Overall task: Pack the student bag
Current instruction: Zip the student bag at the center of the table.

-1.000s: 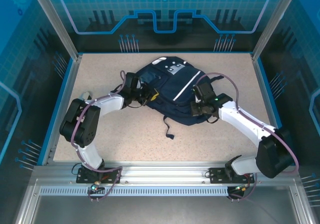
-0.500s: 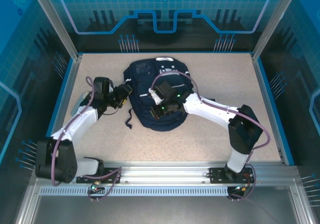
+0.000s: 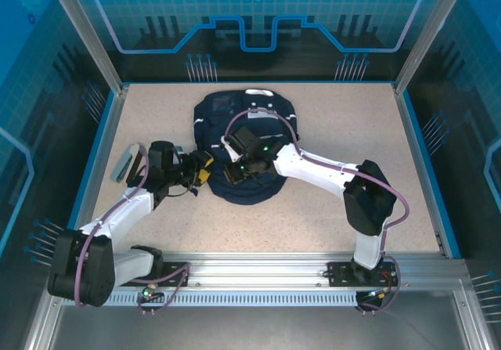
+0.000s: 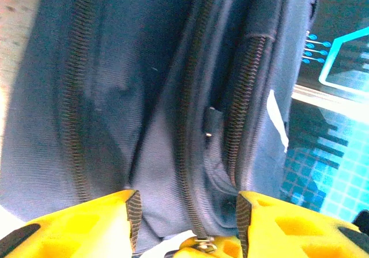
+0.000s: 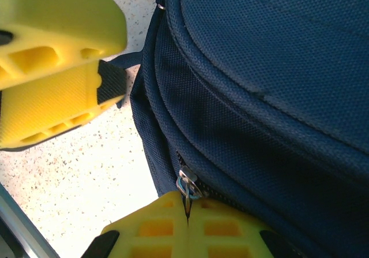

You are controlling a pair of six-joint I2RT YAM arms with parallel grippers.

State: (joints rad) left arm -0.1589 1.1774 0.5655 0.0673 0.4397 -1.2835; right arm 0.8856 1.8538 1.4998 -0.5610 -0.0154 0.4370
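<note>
Yellow R jaws pinch bag (image 5: 277,67) zip (image 5: 187,184); L parted.

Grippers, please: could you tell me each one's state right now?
Left gripper: open, at the navy-blue fabric backpack.
Right gripper: shut on the backpack's small metal zipper pull.

Left arm (image 3: 125,209): elbow folded near its base, forearm angled forward and inward. Left gripper (image 4: 187,212): jaws apart, yellow fingers (image 4: 86,220) spread. Right arm (image 3: 321,170): elbow forward of its base, forearm extended leftward. Right gripper (image 5: 187,210): jaws closed, pinching a zipper pull (image 5: 185,183). Both grippers sit close together
</note>
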